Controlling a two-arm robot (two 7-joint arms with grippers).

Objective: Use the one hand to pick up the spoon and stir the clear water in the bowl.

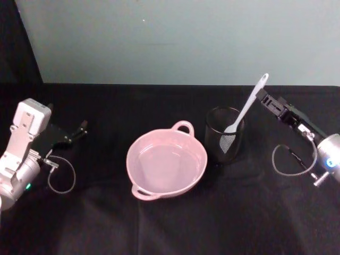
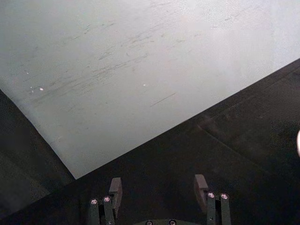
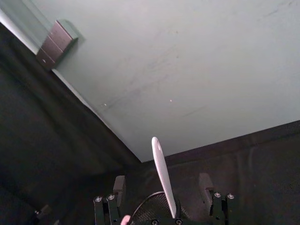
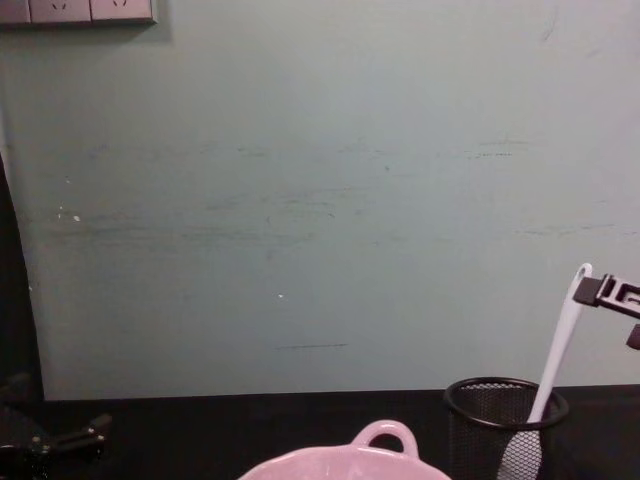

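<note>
Right gripper [image 3: 161, 185] jaws spread wide, straddling spoon [image 1: 245, 106] handle, nothing clamped. Spoon leans in mesh cup [image 1: 224, 141] just beside bowl [image 1: 199, 154]. Risk: off-centre closing drags handle, tipping cup. Left gripper [image 1: 81, 127] parked far left, jaws apart.

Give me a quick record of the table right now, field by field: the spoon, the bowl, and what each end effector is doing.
spoon: stands tilted in the black mesh cup, blade down, handle leaning to the robot's right
bowl: pink, upright, mid-table, just left of the cup; seems to hold clear water
right end effector: open, fingers either side of the handle's top end
left end effector: open, parked at the table's left side
task state: spoon not yet lifted
</note>
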